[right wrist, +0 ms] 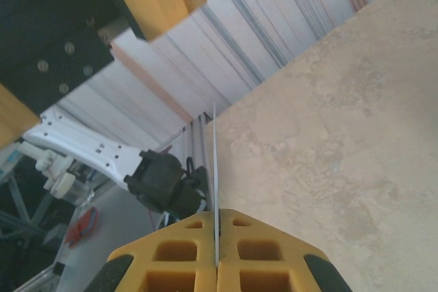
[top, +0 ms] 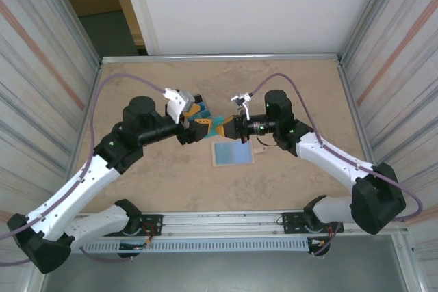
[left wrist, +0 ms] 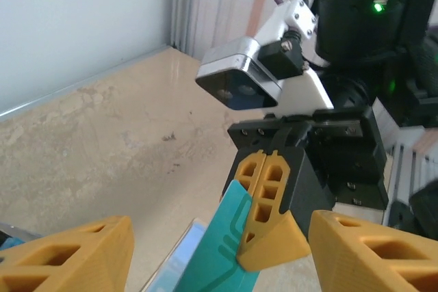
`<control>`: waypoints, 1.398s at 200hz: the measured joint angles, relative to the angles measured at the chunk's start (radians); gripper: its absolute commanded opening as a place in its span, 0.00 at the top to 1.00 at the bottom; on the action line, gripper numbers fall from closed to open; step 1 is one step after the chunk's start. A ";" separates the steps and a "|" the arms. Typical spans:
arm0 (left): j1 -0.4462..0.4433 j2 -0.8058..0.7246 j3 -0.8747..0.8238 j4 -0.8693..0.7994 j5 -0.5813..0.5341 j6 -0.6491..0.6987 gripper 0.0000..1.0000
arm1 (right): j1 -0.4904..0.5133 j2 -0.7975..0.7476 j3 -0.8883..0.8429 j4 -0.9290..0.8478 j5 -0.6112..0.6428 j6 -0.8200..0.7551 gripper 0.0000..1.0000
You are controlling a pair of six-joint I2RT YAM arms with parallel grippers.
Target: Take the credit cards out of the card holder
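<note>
- The right gripper [right wrist: 217, 227] has its fingers pressed together on one teal card [left wrist: 217, 264], held above the table [top: 137, 176]
- The left gripper [left wrist: 220, 237] stands spread around that card, gripping nothing
- The card holder [top: 233, 153] lies open at 5 o'clock from the card
- This card is out and likely needs setting down; I cannot tell whether more are inside

Bright even overhead light, faint soft shadows on table [top: 171, 176], left gripper [left wrist: 220, 234] close-up slightly blurred, bg soft.

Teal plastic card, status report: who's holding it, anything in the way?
Right gripper shut on teal plastic card. Left gripper open, fingers either side. Tan card holder flat on table, apart. Nothing blocking.
</note>
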 measured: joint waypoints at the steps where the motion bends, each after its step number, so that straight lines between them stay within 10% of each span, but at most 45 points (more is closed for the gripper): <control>1: 0.000 0.003 0.005 -0.008 0.003 0.006 0.33 | 0.000 -0.001 0.000 -0.003 0.000 -0.002 1.00; 143: 0.018 0.227 0.136 -0.349 0.197 0.267 0.53 | 0.011 -0.042 0.012 -0.226 -0.027 -0.133 1.00; 173: 0.026 0.247 0.137 -0.351 0.238 0.269 0.87 | 0.012 -0.043 0.023 -0.242 -0.017 -0.134 1.00; 220: 0.034 0.249 0.138 -0.350 0.265 0.293 1.00 | 0.013 -0.053 0.026 -0.288 0.066 -0.159 0.52; 279: 0.106 0.268 0.092 -0.245 -0.002 0.392 1.00 | -0.033 -0.139 0.029 -0.388 0.343 -0.143 0.25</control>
